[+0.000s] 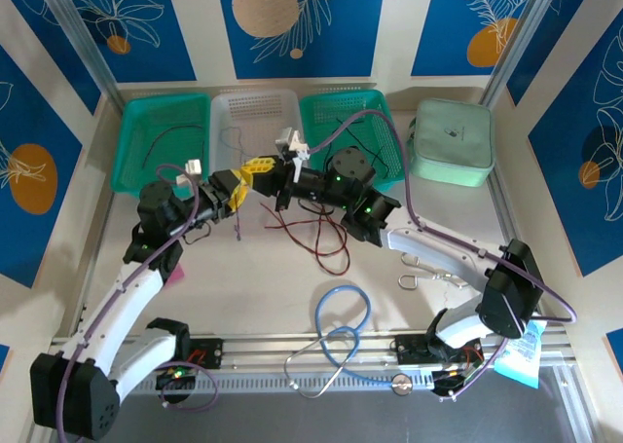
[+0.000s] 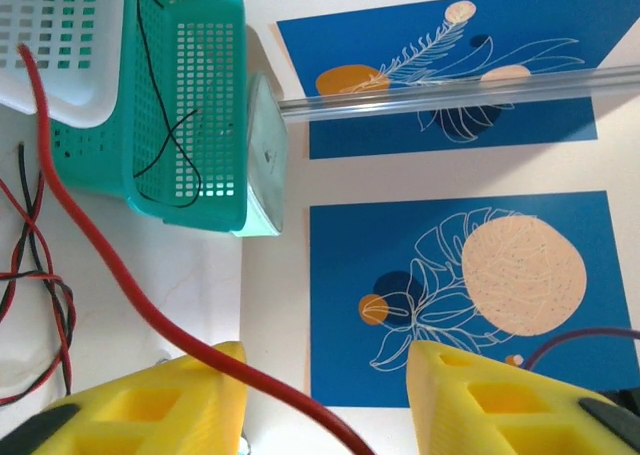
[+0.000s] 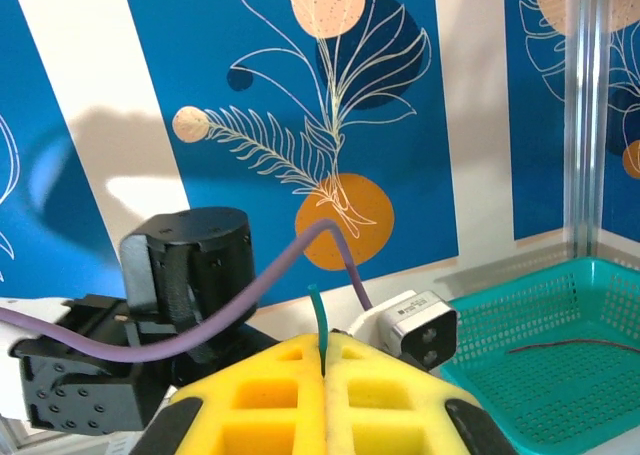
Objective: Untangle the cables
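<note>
1. The left gripper (image 2: 328,363) has its yellow fingers (image 2: 150,405) well apart and grips nothing. A red cable (image 2: 110,272) slants through the gap, passing close by the inner edge of one finger.
2. The right gripper (image 3: 325,347) has its pads pressed together on a thin green cable (image 3: 317,315), whose end sticks up between them.
3. Both grippers meet above the table (image 1: 243,287), just in front of the white basket (image 1: 255,107) at the middle of the far edge.
4. A tangle of red and black cables (image 1: 326,240) lies loose near the table's centre, just nearside of the grippers.
5. A black cable (image 1: 165,133) lies in the green basket (image 1: 131,175) at the far left corner.
</note>
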Tool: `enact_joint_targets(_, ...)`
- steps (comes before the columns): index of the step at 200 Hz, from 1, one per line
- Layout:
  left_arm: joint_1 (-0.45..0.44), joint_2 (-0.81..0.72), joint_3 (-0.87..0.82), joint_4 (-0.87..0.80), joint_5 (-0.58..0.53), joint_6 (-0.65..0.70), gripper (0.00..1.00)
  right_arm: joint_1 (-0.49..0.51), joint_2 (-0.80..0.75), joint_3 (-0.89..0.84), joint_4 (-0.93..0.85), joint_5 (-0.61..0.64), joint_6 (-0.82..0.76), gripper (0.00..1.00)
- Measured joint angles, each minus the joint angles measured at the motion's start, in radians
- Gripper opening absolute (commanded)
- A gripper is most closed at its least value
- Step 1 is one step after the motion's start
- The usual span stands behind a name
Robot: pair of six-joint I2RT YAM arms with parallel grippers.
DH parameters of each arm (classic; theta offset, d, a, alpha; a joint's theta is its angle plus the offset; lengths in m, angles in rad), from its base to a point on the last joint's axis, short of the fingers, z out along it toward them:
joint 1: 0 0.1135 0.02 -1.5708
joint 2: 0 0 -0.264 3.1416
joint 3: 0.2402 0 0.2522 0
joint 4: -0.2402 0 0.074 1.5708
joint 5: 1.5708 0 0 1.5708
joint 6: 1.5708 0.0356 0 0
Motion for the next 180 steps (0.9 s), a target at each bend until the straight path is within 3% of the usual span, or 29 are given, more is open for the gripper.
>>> enact_joint_targets(50, 0.0, -0.004, -0.002, 0.029, 0.0, 0.006, 0.0, -0.008, -0.014, -0.021, 0.001, 0.003, 0.0, 0.0)
enact_joint_targets(95, 0.0, -0.035, 0.025, -0.068, -0.011, 0.069, 0.0, -0.024, -0.042, -0.061, -0.006, 0.023, -0.004, 0.0)
enact_joint_targets(180, 0.0, -0.098, 0.286, -0.397, -0.104, 0.358, 0.0, -0.095, -0.247, -0.183, 0.006, 0.19, -0.011, 0.0)
